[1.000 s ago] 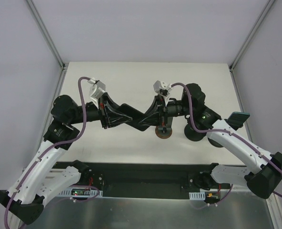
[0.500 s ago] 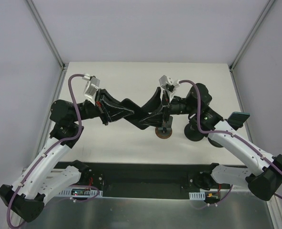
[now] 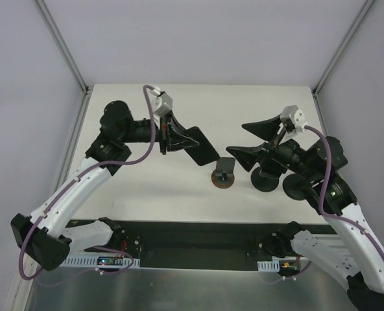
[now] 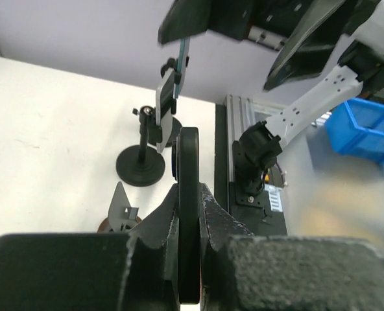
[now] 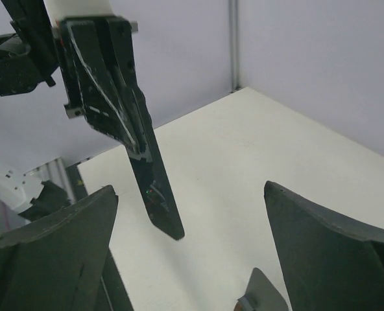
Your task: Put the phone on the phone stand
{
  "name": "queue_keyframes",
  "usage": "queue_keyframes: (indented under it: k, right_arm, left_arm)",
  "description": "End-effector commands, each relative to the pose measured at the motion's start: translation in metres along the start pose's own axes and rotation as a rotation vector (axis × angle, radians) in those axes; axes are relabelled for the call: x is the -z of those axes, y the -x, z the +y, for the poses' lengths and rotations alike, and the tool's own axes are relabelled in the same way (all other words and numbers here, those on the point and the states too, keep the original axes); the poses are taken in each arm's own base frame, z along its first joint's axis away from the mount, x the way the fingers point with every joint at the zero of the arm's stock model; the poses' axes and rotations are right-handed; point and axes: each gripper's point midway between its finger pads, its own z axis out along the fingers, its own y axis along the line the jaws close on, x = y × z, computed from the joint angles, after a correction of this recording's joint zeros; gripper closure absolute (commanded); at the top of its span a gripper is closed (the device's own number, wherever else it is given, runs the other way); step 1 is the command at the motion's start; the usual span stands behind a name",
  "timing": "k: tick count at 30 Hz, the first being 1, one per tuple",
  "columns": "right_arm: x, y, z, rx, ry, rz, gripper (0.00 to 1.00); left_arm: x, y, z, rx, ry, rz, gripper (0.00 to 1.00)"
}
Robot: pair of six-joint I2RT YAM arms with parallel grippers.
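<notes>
The phone (image 3: pixel 205 149) is a black slab held in the air, and my left gripper (image 3: pixel 178 138) is shut on its upper end. Seen edge-on in the left wrist view, the phone (image 4: pixel 189 214) is pinched between the fingers of the left gripper (image 4: pixel 189 188). The phone stand (image 3: pixel 224 173), a small grey plate on a brown round base, sits on the table just right of and below the phone's free end. My right gripper (image 3: pixel 237 138) stands wide open to the right of the phone, holding nothing. In the right wrist view the phone (image 5: pixel 154 188) hangs ahead of the right gripper (image 5: pixel 191 191), with the stand's plate (image 5: pixel 260 295) at the bottom.
Two black round-based stands (image 3: pixel 266 180) (image 3: pixel 294 188) sit under the right arm. One black stand (image 4: pixel 141 170) carries a clamped device (image 4: pixel 168 103). A blue bin (image 4: pixel 367 129) lies off the table. Metal frame posts rise at the table's far corners.
The right gripper has opened, let go of the phone and drawn back to the right. The left gripper stayed shut on the phone and moved it slightly to the right and toward the table's far side.
</notes>
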Motion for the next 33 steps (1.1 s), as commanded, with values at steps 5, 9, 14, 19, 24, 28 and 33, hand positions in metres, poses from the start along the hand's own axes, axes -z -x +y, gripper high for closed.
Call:
queue_keyframes:
  k: [5,9,14,19,24,28,33]
  right_arm:
    - [0.013,-0.005,-0.038,0.056,-0.213,0.004,0.03]
    - [0.016,-0.008,-0.049,0.065,-0.267,0.005,0.03]
    - [0.023,-0.006,-0.056,0.080,-0.316,-0.012,0.03]
    - [0.037,-0.002,-0.070,0.100,-0.418,-0.044,0.03]
    - [0.055,-0.001,-0.091,0.113,-0.564,-0.064,0.03]
    - [0.057,0.001,-0.090,0.119,-0.564,-0.080,0.03]
    - [0.058,0.000,-0.092,0.122,-0.571,-0.086,0.03]
  left_arm:
    - [-0.049,-0.028,0.014,-0.128,-0.155,0.137,1.00]
    - [-0.076,-0.063,0.036,-0.142,-0.153,0.236,1.00]
    - [-0.097,-0.089,0.049,-0.199,-0.174,0.293,1.00]
    - [-0.109,-0.115,0.067,-0.205,-0.181,0.358,1.00]
    - [-0.124,-0.139,0.077,-0.217,-0.193,0.431,1.00]
    - [-0.129,-0.153,0.085,-0.214,-0.187,0.471,1.00]
    - [-0.135,-0.168,0.095,-0.220,-0.174,0.520,1.00]
